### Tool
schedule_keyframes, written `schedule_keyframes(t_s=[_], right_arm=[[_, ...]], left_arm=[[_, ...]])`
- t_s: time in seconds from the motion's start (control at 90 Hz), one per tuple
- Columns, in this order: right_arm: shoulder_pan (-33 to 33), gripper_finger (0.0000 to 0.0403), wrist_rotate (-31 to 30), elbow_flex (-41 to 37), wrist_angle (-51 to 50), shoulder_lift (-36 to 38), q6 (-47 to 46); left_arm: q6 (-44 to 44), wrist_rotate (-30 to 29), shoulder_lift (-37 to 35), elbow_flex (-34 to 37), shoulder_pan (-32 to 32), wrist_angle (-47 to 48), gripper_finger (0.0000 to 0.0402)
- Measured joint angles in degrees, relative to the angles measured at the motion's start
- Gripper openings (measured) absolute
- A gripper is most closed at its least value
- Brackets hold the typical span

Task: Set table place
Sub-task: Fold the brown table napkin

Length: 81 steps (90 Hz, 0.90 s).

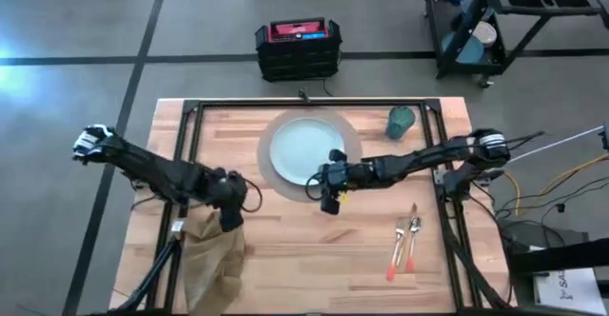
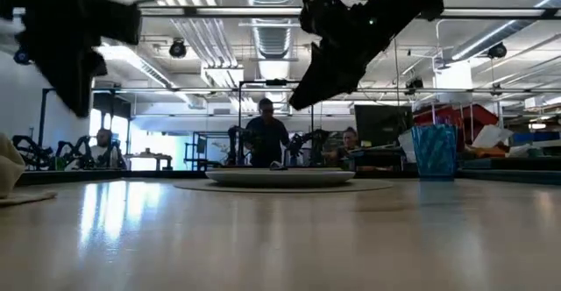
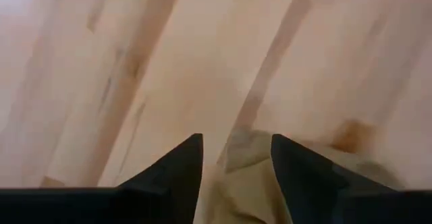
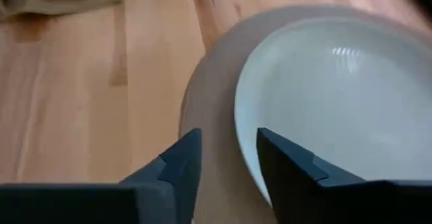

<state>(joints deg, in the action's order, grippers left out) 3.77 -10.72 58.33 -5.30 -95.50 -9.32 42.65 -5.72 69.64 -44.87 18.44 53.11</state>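
- My left pincer (image 1: pixel 231 223) hangs over the top edge of the tan napkin (image 1: pixel 211 268), fingers parted; the cloth lies right under and ahead of my fingertips, crumpled on the table (image 1: pixel 314 259).
- My right pincer (image 1: pixel 330 205) is open, empty, just beside the blue plate (image 1: pixel 304 149) on its mat (image 4: pixel 209 116).
- Fork and knife (image 1: pixel 404 245) lie nearer my right pincer.
- Napkin: my left arm's job, I judge.

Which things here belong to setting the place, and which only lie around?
For the job:
mat, plate, napkin, fork, knife, cup, table; left gripper open over the napkin, right gripper open at the plate's edge.

Lying about:
black crate on the floor, black cart, cables.
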Motion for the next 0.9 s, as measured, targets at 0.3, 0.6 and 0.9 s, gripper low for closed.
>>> schedule_keyframes(t_s=[0.3,0.6,0.9], right_arm=[[1.77,0.0182,0.18,-0.17,-0.63,-3.08,-3.65],[1.99,0.0173,0.09,-0.17,-0.40,-2.89,-4.33],[1.99,0.0148,-1.15,-0.17,-0.36,-2.89,-5.40]], left_arm=[[-3.75,6.73,10.08,5.86,-0.01,-8.05,0.0181],[-6.95,8.14,12.74,6.01,0.01,-14.89,0.0194],[-6.37,6.77,13.33,7.62,-0.07,-15.70,0.0062]])
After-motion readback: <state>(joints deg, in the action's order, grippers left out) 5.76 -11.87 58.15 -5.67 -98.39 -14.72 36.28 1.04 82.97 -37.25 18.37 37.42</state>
